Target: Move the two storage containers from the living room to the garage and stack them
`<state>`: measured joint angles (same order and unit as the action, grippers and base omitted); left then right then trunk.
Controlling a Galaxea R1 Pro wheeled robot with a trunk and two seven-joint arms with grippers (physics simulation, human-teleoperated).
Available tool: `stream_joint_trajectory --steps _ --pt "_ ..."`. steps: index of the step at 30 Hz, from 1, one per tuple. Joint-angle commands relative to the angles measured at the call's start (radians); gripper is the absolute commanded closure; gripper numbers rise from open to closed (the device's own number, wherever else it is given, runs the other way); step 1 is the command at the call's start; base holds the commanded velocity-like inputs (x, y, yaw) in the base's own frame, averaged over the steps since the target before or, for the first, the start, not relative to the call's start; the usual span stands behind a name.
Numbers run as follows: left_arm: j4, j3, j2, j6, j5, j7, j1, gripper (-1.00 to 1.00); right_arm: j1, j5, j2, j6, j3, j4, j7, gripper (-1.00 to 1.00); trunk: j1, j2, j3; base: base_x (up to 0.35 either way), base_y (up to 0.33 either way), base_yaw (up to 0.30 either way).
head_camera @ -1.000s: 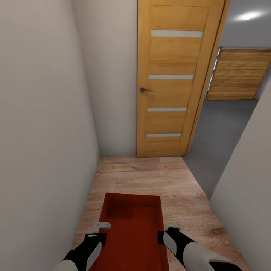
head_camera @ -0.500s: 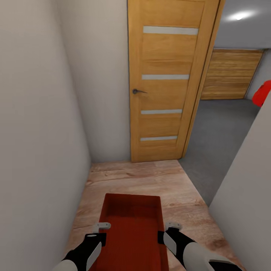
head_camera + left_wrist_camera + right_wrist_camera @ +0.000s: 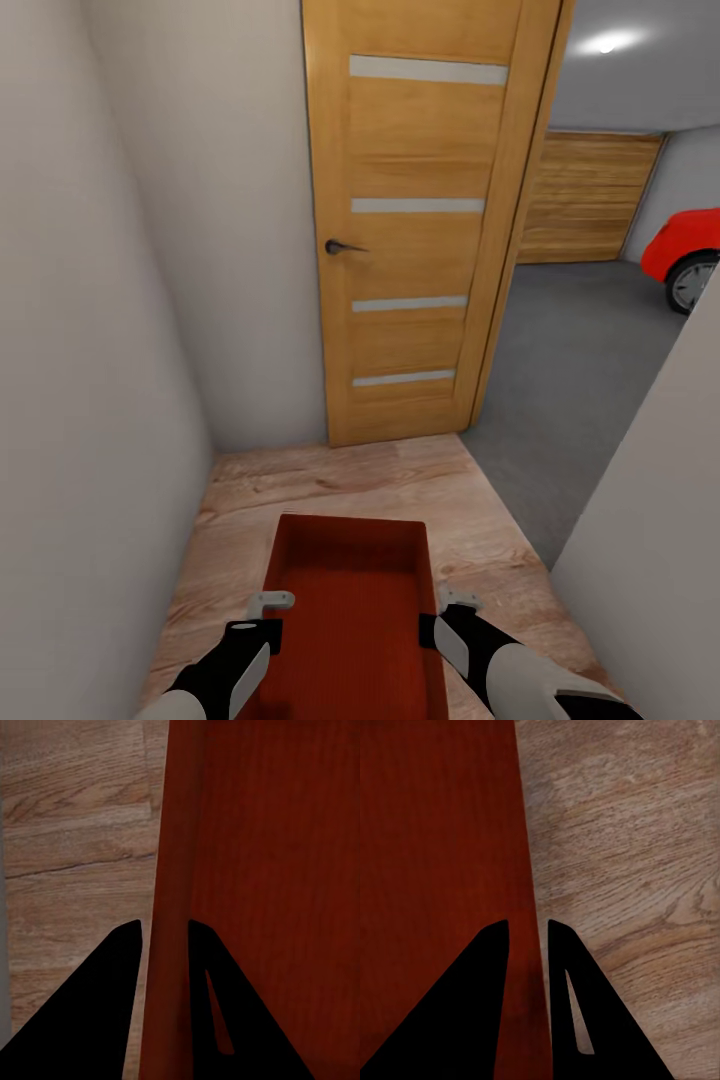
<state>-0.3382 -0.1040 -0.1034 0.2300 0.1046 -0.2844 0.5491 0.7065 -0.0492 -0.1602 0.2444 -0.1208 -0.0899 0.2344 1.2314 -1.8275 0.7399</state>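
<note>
While the red-orange rectangular lidless container with ribbed walls [image 3: 350, 610] hangs between the two arms in the head view, its long axis points straight ahead down the narrow hall, over the light wood-plank floor [image 3: 330, 480]. The left tool [image 3: 270, 603] sits on the container's left long wall and the right tool [image 3: 458, 601] on its right long wall, about level with each other, so neither arm is nearer. The grey concrete floor of the garage [image 3: 580, 390] lies ahead and to the right, past the open honey-coloured wooden door with pale glass strips [image 3: 420, 220]; a red car [image 3: 685, 250] shows at the far right, well apart. In my judgement the carry has to veer right through that opening.

In the left wrist view, the left tool [image 3: 164, 934] is narrow, one dark finger on each side of the container's thin wall [image 3: 174, 870], gripping it.

In the right wrist view, the right tool [image 3: 528, 932] likewise pinches the opposite wall [image 3: 531, 870], planks beneath.

No brand, label or writing can be read anywhere.
</note>
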Motion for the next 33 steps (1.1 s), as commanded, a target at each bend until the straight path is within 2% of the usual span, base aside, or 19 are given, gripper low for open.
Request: stream_joint_trajectory --steps 1,9,15,27,33 --pt "0.001 -0.012 0.001 0.054 0.044 -0.009 0.0 1.0 0.001 -0.011 -0.001 0.002 0.007 -0.006 0.0 1.0 0.001 0.0 0.001 0.341 0.0 -0.001" --pt "0.001 -0.012 0.001 0.054 0.044 -0.009 0.0 1.0 0.001 -0.012 -0.002 0.001 0.007 -0.005 0.0 1.0 0.001 0.0 0.001 0.341 0.0 -0.013" --pt "0.001 -0.013 0.001 0.054 0.044 -0.009 0.0 1.0 0.001 -0.012 -0.002 0.001 0.007 -0.005 0.0 1.0 0.001 0.0 -0.003 0.341 0.056 -0.211" --pt "0.002 -0.012 0.001 0.054 0.044 -0.009 0.0 1.0 0.001 -0.012 -0.002 0.001 0.007 -0.005 0.0 1.0 0.001 0.0 -0.011 0.323 0.172 -0.256" --pt "0.002 -0.012 0.001 0.054 0.044 -0.009 0.0 1.0 0.001 -0.012 -0.002 0.001 0.007 -0.005 0.0 1.0 0.001 0.0 -0.012 0.285 0.238 -0.053"
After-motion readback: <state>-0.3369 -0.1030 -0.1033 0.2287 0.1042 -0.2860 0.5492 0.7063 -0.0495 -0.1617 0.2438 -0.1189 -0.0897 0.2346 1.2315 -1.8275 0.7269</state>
